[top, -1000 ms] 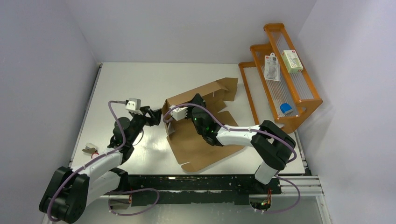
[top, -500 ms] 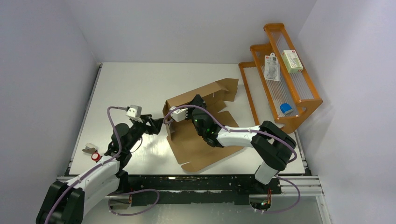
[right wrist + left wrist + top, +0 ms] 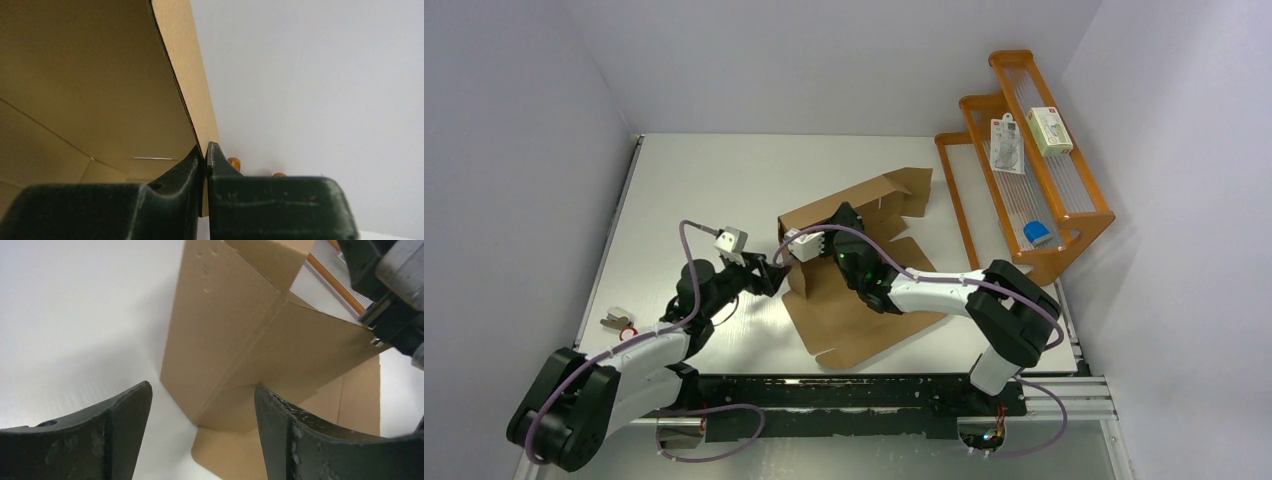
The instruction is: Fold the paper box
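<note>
Pale walls close in a white desk (image 3: 684, 180); an orange rack (image 3: 1010, 57) at its right edge carries small packages (image 3: 1007, 143). From above, the box (image 3: 854, 325) lies right of centre, its base flat on the desk and its far and left panels raised. The right fingers (image 3: 790, 247) are clenched on the far panel's top edge. The left fingers (image 3: 771, 277) are spread wide just beside the left panel's outer face, holding nothing.

From the left wrist, the left fingers (image 3: 137, 402) stand well apart, with the box's (image 3: 225, 330) upright corner showing between and beyond them. Whether they touch it cannot be told. The right arm's black tip meets the panel's edge at upper right.

From the right wrist, the right fingers (image 3: 206, 156) are pinched tight on the box's (image 3: 90, 85) thin cardboard edge, with the pale wall behind.
</note>
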`<state>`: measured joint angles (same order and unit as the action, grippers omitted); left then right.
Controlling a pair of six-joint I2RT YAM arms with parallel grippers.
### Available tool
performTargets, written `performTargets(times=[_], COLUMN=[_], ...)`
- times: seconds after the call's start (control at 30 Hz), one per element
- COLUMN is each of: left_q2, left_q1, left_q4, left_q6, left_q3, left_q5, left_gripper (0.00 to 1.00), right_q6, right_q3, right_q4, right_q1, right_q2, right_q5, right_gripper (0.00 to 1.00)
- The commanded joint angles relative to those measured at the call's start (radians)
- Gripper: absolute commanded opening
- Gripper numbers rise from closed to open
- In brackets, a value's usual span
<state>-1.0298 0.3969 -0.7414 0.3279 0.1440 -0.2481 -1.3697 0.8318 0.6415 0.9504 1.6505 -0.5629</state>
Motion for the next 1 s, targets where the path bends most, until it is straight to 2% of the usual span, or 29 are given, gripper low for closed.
performTargets(times=[0.0,0.47,0.73,0.97], left_q2=[-0.056,-0.176,-0.214,-0.284], left_q1=[0.06,0.16,0.232,0.247], left_q4=[-0.096,-0.265,-0.369,-0.478], left_q6=[-0.039,-0.014,0.006,-0.001], left_q3=[0.055,0.061,0.037,0.043], left_q5=[0.025,0.244,0.487,0.545], left_gripper=[0.79,0.79,0.79,0.78], right_q6=[0.038,0.101,0.156,0.158], right_q3=[0.02,0.056,0.077,0.04], right_q4=[-0.087,-0.246,-0.333,-0.362], right_q1=[0.011,0.016,0.03,0.053], right_q2=[-0.028,-0.07,-0.091,-0.118], right_q5=[0.037,0.079,0.102,0.103], right_gripper=[0.07,0.07,0.07,0.07])
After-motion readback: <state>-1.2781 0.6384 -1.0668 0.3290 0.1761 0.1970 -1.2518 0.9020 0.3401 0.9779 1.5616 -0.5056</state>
